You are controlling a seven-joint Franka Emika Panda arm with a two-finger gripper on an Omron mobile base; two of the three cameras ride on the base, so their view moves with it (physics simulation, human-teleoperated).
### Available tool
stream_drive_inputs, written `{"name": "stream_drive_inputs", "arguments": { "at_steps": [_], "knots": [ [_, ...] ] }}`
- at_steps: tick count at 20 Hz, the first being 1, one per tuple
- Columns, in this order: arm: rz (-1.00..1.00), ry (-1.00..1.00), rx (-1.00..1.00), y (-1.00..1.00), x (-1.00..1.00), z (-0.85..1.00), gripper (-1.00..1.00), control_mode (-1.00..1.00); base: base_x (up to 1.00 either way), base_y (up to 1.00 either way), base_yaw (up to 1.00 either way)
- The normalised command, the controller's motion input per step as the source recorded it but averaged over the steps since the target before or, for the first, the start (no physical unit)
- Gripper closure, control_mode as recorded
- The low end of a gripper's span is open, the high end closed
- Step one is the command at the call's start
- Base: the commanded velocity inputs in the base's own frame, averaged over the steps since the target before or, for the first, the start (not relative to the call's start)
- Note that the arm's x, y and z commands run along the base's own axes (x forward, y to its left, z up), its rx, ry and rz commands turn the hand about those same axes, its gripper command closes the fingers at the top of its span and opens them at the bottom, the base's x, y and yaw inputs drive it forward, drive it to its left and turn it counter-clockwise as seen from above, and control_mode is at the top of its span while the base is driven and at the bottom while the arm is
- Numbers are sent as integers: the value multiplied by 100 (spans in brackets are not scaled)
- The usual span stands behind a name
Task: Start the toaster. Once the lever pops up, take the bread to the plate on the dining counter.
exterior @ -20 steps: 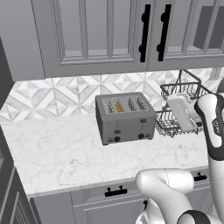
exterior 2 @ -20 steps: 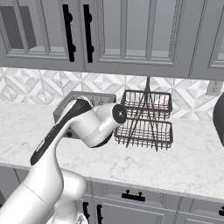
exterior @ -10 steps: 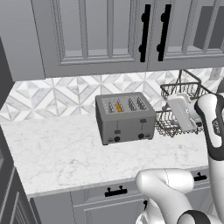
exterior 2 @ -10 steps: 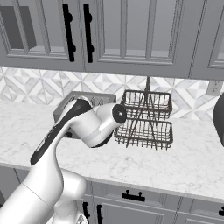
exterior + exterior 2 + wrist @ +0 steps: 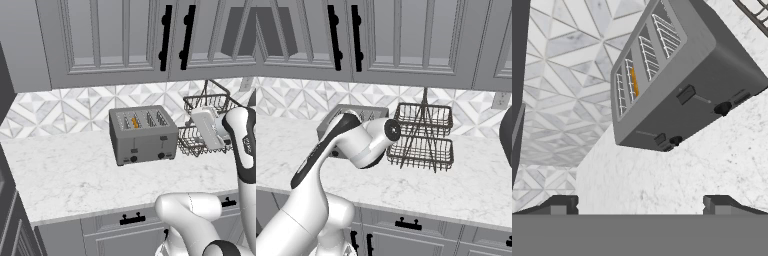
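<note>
Grey metal toaster (image 5: pixel 143 134): stands on the marble worktop (image 5: pixel 70 175) against the patterned tiled wall, just beside a wire rack (image 5: pixel 205 132) on its right; four slots on top, two slider tabs and two round knobs on the front face.
Bread (image 5: pixel 134 122): an orange-brown edge shows in one slot on the left half of the toaster, seen edge-on; in the hand view the same strip (image 5: pixel 634 82) sits in the second slot from the far end.
Lever (image 5: pixel 134 150): the left tab, below the slot with the bread; it sits lower on the face than the right tab (image 5: pixel 163 138); it is already pushed down.
Gripper (image 5: pixel 640 203): its two dark fingertips stand far apart at the bottom of the hand view, wide and holding nothing; well apart from the toaster, looking at its front and top on a tilt.
Step in hand: judged as waiting for the toaster to pop up; the left lever is already pushed down.
Next move: likely to bring one fingertip above the small left tab and push straight down along its thin track; the tab is tiny, so careful alignment matters; a slip would land on the knob (image 5: pixel 133 159) below.
</note>
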Motion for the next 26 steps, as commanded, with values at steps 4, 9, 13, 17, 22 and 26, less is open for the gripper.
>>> {"name": "stream_drive_inputs", "arguments": {
  "at_steps": [4, 9, 13, 17, 22, 26],
  "knots": [
    [0, 0, 0, 0, 0, 0, -100, -100, 0, 0, 0],
    [0, 0, 0, 0, 0, 0, -100, -100, 0, 0, 0],
    [0, 0, 0, 0, 0, 0, -100, -100, 0, 0, 0],
    [0, 0, 0, 0, 0, 0, -100, -100, 0, 0, 0],
    [0, 0, 0, 0, 0, 0, -100, -100, 0, 0, 0],
    [0, 0, 0, 0, 0, 0, -100, -100, 0, 0, 0]
  ]
}}
